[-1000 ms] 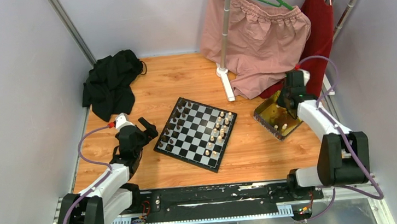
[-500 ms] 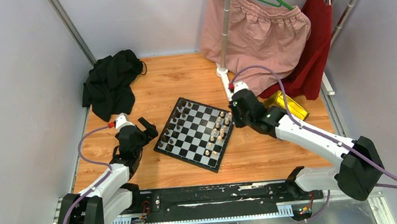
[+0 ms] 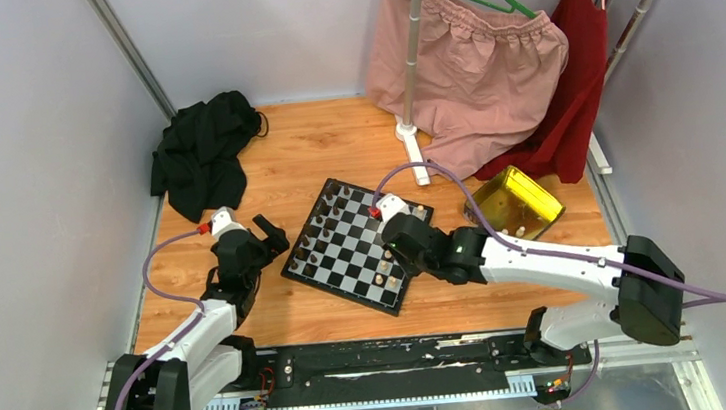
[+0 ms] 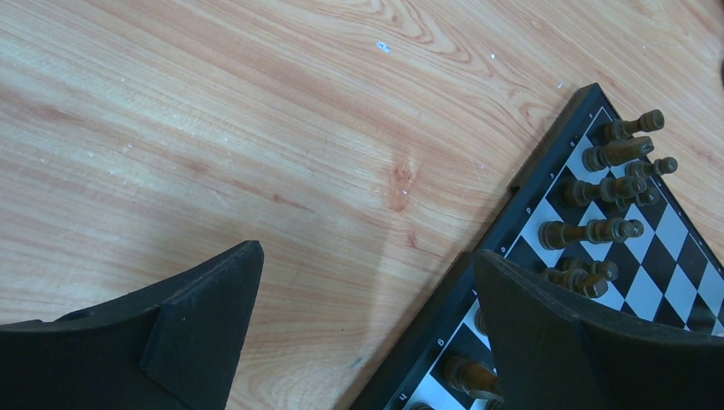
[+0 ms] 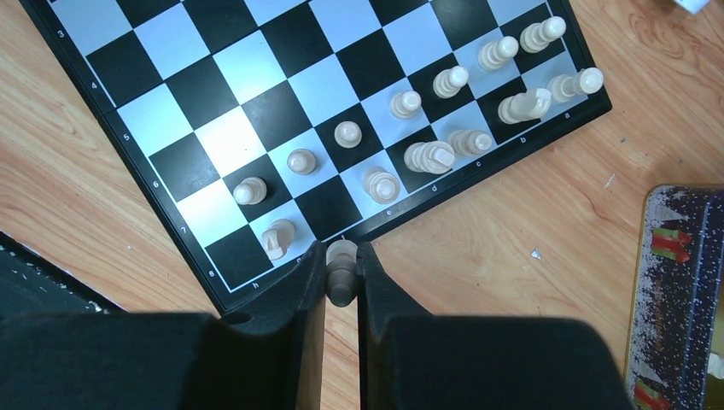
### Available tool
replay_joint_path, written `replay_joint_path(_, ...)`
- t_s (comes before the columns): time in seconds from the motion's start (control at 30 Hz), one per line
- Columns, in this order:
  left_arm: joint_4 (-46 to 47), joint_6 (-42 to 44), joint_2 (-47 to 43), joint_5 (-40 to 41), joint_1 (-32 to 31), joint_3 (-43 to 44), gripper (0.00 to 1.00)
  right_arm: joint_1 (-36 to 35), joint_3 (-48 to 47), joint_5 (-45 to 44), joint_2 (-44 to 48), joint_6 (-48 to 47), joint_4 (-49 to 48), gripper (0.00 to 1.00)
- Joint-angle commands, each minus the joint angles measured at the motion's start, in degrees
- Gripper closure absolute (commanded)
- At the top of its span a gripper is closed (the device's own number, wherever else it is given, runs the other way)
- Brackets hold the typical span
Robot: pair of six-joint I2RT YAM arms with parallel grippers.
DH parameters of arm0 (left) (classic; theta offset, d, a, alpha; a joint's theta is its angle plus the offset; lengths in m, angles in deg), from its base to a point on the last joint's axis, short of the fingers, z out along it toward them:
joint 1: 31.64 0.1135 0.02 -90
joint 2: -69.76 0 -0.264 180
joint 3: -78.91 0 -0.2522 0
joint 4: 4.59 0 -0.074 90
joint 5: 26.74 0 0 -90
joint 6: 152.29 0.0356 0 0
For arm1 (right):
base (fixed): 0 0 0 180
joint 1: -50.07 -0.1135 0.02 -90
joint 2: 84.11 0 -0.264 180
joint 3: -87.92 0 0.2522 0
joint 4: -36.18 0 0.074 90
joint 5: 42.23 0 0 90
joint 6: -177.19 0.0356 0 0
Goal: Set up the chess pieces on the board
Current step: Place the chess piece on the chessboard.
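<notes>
The board (image 3: 347,285) lies at an angle in the middle of the table. Dark chess pieces (image 3: 326,224) line its left side and cream pieces (image 3: 403,226) its right side. My right gripper (image 3: 397,237) hovers over the board's near right edge. In the right wrist view it (image 5: 341,256) is shut on a cream chess piece (image 5: 341,253), just outside the border beside a cream piece (image 5: 278,237) on a corner-row square. My left gripper (image 3: 270,236) rests open by the board's left edge, its fingertips (image 4: 230,290) empty, with dark pieces (image 4: 598,231) beyond.
A gold metal tray (image 3: 528,189) with a few cream pieces stands right of the board; its patterned wall (image 5: 683,290) shows in the right wrist view. A black cloth (image 3: 204,155) lies at back left. Pink (image 3: 471,64) and red (image 3: 577,74) garments hang on a rack (image 3: 414,155) behind.
My right arm has swung left from the gold tray to the board's near right edge, jaws staying shut. The left arm has not moved.
</notes>
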Motion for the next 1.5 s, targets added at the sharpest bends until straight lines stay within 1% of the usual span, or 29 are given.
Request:
replay_joint_path(0.0, 1.7, 1.1, -0.1, 0.3, -0.6, 1.0, 0.0, -1.7, 2.1, -1.9, -1.2, 0.8, -2.5, 1.0)
replay_joint_path(0.57, 1.7, 1.4, 0.4, 0.6, -1.1, 1.4, 0.0, -1.7, 6.7, -1.6, -5.4, -1.6, -14.0, 1.0)
replay_joint_path(1.1, 1.7, 1.6, 0.7, 1.0, -1.6, 1.6, 0.0, -1.7, 8.4, -1.8, -7.4, -1.9, -17.1, 1.0)
replay_joint_path(1.47, 1.7, 1.8, 0.8, 1.2, -2.0, 1.7, 0.0, -1.6, 8.3, -1.8, -8.9, -2.0, -17.6, 1.0)
